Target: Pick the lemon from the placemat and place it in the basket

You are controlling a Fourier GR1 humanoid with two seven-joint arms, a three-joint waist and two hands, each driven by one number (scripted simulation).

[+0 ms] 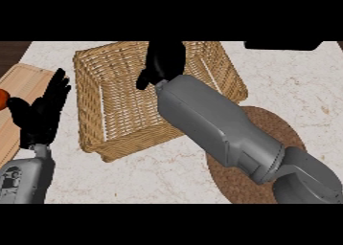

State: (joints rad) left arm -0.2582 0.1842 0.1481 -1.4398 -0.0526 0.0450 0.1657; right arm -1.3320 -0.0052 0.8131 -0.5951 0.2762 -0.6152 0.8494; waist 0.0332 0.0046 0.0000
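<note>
Above the basket [103,139], well clear of the brown placemat [273,124], the right hand [164,60] is being held with fingers curled, presumably round the unseen lemon awaiting release, while the left hand [43,112] is being rested open.

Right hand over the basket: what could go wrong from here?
1. The right hand is curled above the basket, and the lemon isn't visible. I can't confirm it's held or already dropped.
2. The hand sits toward the basket's far rim, so a release there might land outside or bounce off the wicker.
3. The right forearm crosses low over the near rim. Pulling back toward the placemat could catch and drag the basket.
</note>
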